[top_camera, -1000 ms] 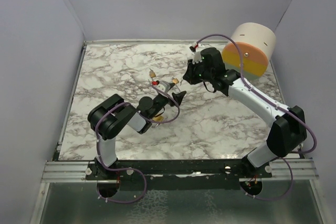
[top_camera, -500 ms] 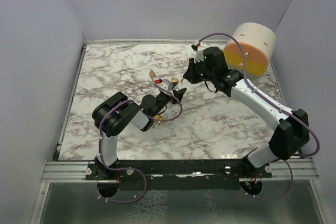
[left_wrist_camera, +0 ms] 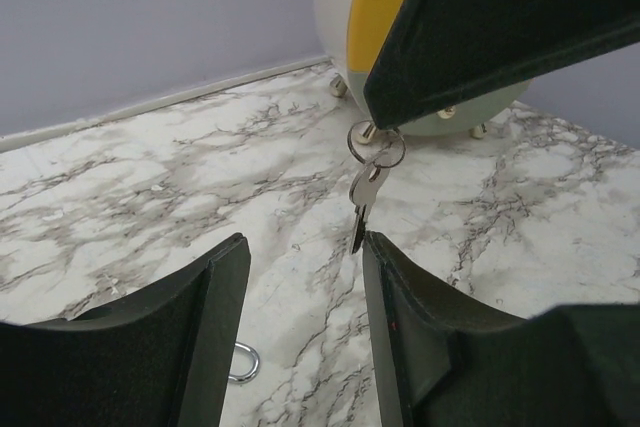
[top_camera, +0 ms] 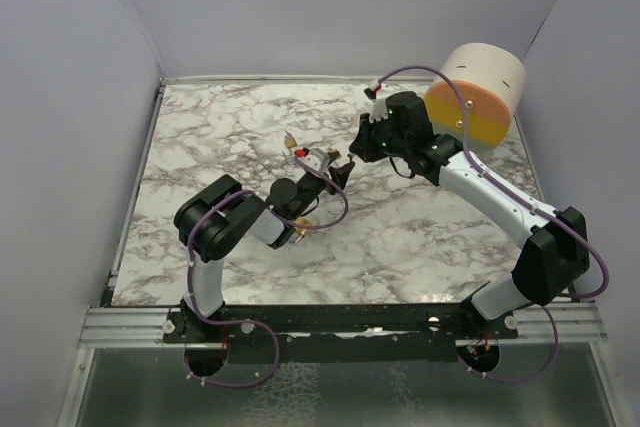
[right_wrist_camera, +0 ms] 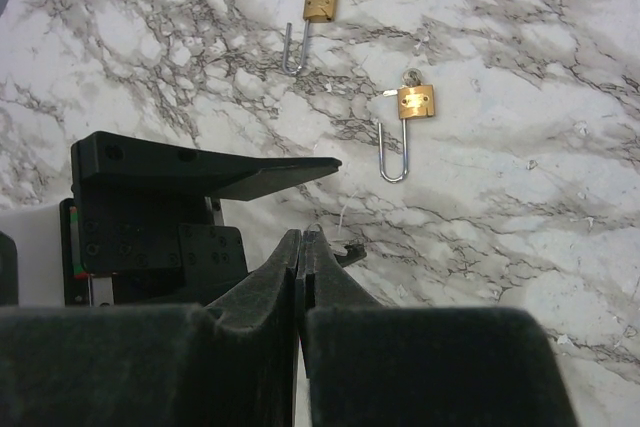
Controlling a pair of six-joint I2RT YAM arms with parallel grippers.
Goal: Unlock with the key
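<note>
Your left fingers (top_camera: pixel 338 171) are about half open on nothing. The flat silver key (left_wrist_camera: pixel 365 190) hangs by its wire ring (left_wrist_camera: pixel 377 143) between them, ring pinched in the fully closed right fingers (right_wrist_camera: pixel 300 247). Looks like two locks are already open: a boxy brass padlock (right_wrist_camera: pixel 415 102) and a second padlock (right_wrist_camera: pixel 320 5), both long-shackled, lie beyond on the marble counter (right_wrist_camera: pixel 520 27).

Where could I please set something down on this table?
Free: the far-left marble between the left wall and the left arm, and the near strip between both arms. Crowded: the middle, where left pincer and right pincer meet at the key near the padlocks, and the far-right corner holding the round container.
</note>
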